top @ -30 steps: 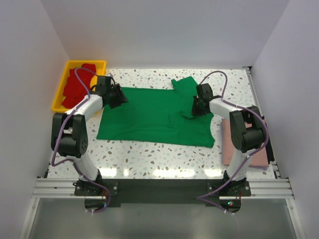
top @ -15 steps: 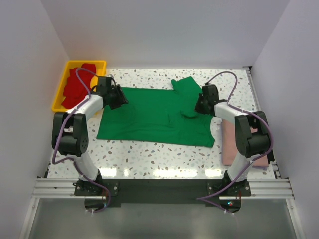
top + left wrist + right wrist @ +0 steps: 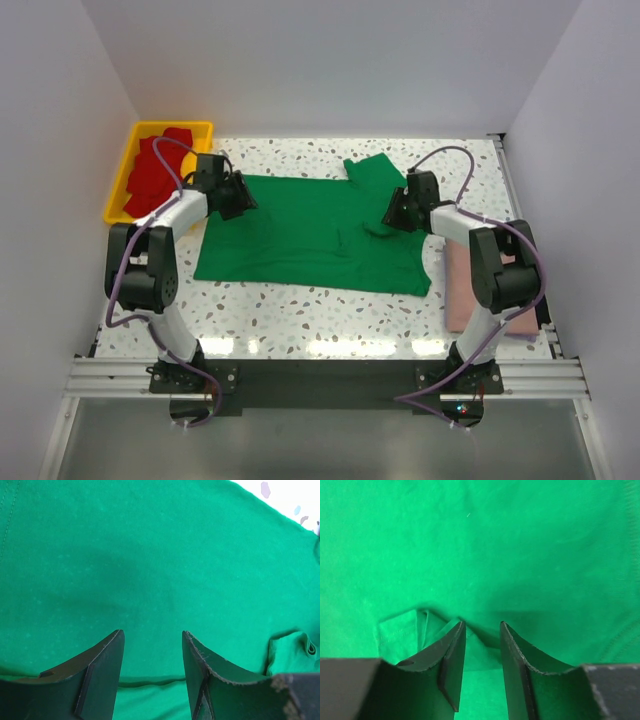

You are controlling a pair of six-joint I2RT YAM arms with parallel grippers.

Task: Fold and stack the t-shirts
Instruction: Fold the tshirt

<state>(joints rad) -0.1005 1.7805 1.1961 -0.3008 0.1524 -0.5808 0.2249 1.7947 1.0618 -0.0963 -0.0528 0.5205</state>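
Whereas the right gripper [image 3: 391, 219] was clenched a second ago, it now stands released over a small rumpled tuck [image 3: 400, 627] in the green t-shirt [image 3: 300, 235], which lies spread on the table [image 3: 300, 305] between the arms, the left gripper [image 3: 246, 201] likewise agape above it; folding is barely begun.

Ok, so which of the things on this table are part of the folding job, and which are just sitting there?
Part of the job:
- green t-shirt, spread out mid-table
- red t-shirts, piled in the tray
- pink t-shirt, beside the right arm

Just there:
- yellow tray
- table
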